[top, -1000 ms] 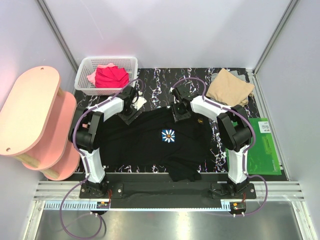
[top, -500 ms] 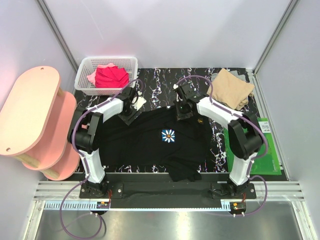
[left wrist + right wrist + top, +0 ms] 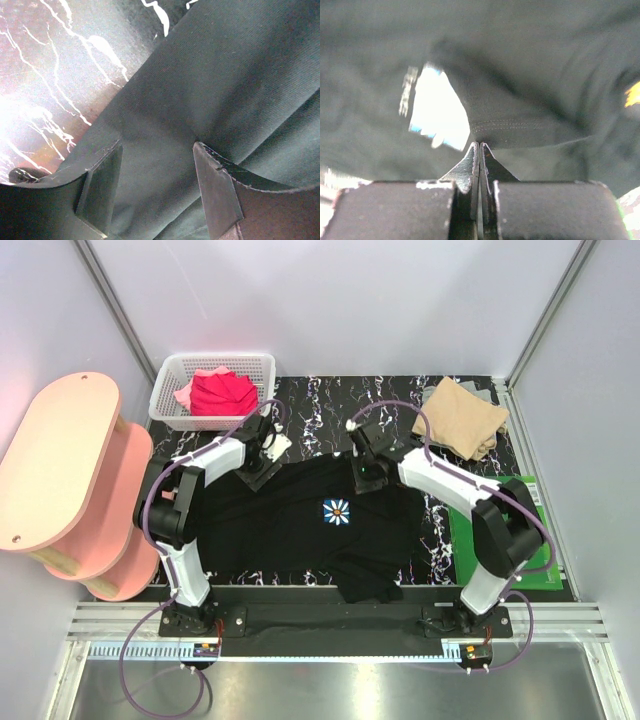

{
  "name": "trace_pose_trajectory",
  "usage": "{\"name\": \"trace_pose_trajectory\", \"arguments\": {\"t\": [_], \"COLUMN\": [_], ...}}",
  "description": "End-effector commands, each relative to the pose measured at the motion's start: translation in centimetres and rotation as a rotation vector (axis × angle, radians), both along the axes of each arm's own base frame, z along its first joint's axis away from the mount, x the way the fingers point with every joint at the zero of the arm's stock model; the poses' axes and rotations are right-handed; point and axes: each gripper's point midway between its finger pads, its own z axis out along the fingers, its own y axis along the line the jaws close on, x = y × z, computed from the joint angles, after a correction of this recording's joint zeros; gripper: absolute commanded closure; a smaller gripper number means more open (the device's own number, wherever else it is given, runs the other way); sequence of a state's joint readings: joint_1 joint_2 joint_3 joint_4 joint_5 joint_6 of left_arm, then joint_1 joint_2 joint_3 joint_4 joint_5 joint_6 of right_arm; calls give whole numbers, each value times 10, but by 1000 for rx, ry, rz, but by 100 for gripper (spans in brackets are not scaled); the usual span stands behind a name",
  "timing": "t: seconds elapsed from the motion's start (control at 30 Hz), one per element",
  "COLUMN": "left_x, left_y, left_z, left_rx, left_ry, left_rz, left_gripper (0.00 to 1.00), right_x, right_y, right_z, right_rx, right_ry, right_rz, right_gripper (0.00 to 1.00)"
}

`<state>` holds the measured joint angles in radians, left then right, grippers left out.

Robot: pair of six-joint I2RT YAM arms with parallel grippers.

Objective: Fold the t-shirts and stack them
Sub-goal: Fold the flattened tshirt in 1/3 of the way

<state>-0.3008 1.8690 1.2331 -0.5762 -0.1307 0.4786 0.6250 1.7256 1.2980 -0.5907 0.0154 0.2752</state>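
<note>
Your right gripper (image 3: 479, 150) clamped the black t-shirt (image 3: 290, 525); your left gripper (image 3: 157, 156) gaped. The shirt's long axis ran left-right, nearward of the basket (image 3: 162, 397).

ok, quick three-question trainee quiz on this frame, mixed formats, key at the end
1. True or false: the left gripper is shut.
2. The red t-shirt lies: A) in the white basket; B) on the green board; C) on the pink shelf.
3. Which garment does the right gripper pinch?
Key: 1 false, it is open. 2 A. 3 the black t-shirt, at a stitched hem.
</note>
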Motion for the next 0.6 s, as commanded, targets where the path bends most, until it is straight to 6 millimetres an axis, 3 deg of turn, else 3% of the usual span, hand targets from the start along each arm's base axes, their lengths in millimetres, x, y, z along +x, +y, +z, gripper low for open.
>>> {"name": "trace_pose_trajectory", "arguments": {"t": [0.0,0.13,0.2,0.3,0.33,0.37,0.47,0.5,0.57], "left_x": [4,7,9,9,9,9,8,6,5], "left_y": [4,4,3,2,2,2,3,3,3], "left_z": [13,15,17,19,19,21,24,23,25], "left_rx": [18,18,14,11,10,9,10,9,3], "left_ry": [-43,-52,-58,-63,-63,-66,-72,-69,-73], "left_rz": [-1,0,1,1,0,0,-2,-3,-4], "left_gripper": [37,37,37,37,37,37,36,37,36], "right_x": [-64,-126,-146,-161,-163,-163,-143,-122,-99], "right_y": [17,21,20,15,15,14,8,7,-2], "right_z": [17,13,14,10,9,7,6,16,14], "right_rx": [72,105,117,126,124,110,9,-31,-100], "right_ry": [68,181,217,269,276,282,232,152,120], "right_rz": [52,100,99,95,99,105,99,65,23], "right_gripper": [100,100,100,89,81,50,15,11,4]}}
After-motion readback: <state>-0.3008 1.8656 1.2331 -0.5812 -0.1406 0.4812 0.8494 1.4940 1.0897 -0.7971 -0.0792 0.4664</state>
